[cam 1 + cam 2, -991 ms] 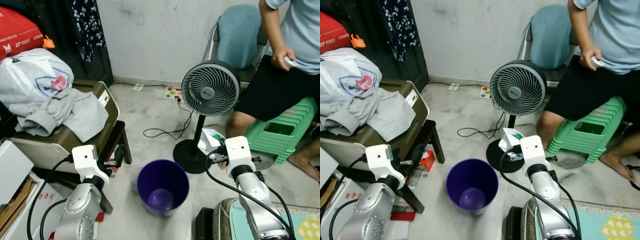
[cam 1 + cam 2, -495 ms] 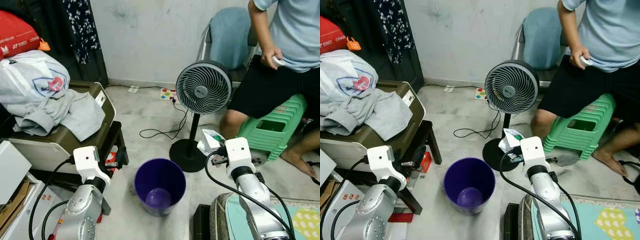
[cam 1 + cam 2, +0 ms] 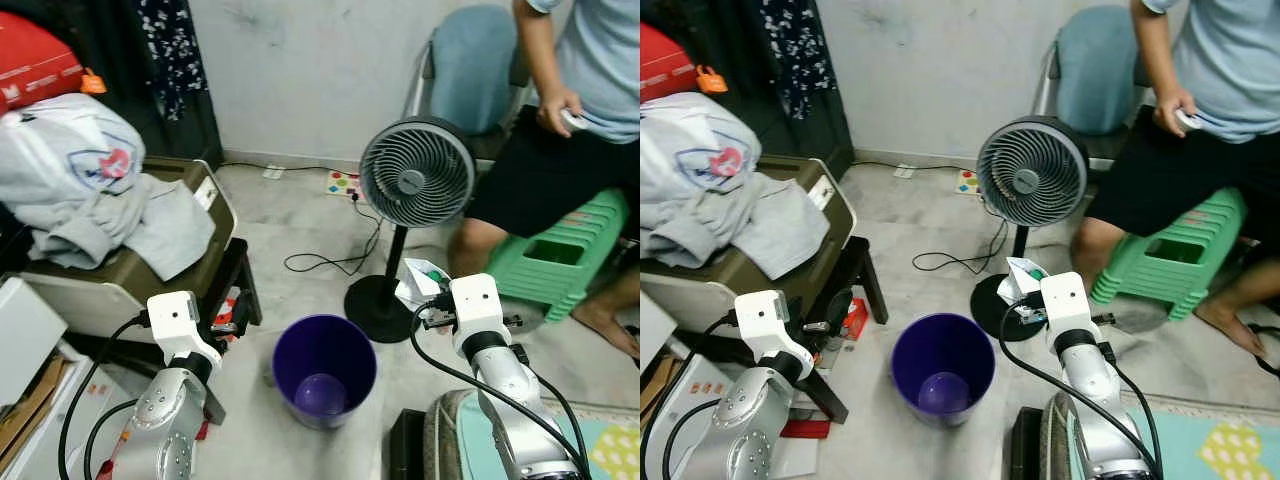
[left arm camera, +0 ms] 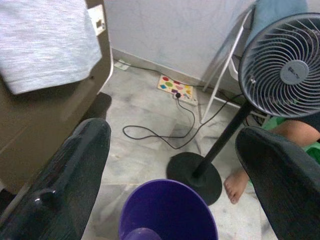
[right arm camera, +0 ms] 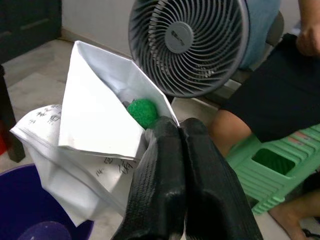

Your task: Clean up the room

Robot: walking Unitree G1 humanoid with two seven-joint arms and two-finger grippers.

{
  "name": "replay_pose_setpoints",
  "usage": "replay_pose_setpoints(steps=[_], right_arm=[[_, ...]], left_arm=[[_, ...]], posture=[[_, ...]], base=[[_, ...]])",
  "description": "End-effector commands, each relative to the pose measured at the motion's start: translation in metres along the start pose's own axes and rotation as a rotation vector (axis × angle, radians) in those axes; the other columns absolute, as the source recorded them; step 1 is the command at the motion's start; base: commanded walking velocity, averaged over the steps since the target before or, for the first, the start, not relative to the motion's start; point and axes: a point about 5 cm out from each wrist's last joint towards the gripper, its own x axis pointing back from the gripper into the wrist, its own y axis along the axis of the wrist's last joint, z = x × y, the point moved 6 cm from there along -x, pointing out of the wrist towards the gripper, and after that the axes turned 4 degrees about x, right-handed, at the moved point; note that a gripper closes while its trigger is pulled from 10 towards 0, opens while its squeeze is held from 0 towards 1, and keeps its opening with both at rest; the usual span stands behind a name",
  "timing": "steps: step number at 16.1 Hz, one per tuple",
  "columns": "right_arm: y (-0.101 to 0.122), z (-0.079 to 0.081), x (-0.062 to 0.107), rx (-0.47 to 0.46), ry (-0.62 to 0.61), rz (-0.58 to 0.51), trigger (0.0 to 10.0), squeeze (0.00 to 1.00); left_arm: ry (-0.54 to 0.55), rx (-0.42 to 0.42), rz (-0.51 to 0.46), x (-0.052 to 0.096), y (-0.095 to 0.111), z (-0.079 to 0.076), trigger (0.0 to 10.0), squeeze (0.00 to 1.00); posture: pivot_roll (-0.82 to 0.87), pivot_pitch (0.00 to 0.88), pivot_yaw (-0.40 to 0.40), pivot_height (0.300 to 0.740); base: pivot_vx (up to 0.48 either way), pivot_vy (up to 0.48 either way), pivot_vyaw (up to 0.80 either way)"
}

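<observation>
The purple bin (image 3: 325,368) stood open on bare floor just before the fan (image 3: 415,180). The right gripper (image 5: 172,145), raised right of the bin, pinched crumpled paper (image 5: 95,150); the left gripper (image 4: 170,165) gaped left of it.

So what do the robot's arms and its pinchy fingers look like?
Both arms are shiny silver and rounded, each with a white boxy block at the wrist and black cables looping along it. The left gripper has two long, fat black fingers with a slightly glossy, rubbery look. The right gripper has the same kind of black fingers, with a fine ribbed texture.
</observation>
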Motion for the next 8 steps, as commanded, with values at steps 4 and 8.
replay_pose_setpoints(steps=[4,8], right_arm=[[0.0013,-0.0081,0.0018,-0.027,-0.039,-0.006,10.0,0.00],[0.0013,-0.0074,0.0014,-0.026,-0.038,-0.005,10.0,0.00]], left_arm=[[0.010,-0.009,-0.003,0.0012,0.0023,0.0029,10.0,0.00],[0.008,-0.010,-0.001,0.0013,0.0020,0.0024,10.0,0.00]], posture=[[-0.06,0.000,0.024,0.740],[-0.06,0.000,0.022,0.740]], base=[[0.000,0.194,0.00],[0.000,0.296,0.00]])
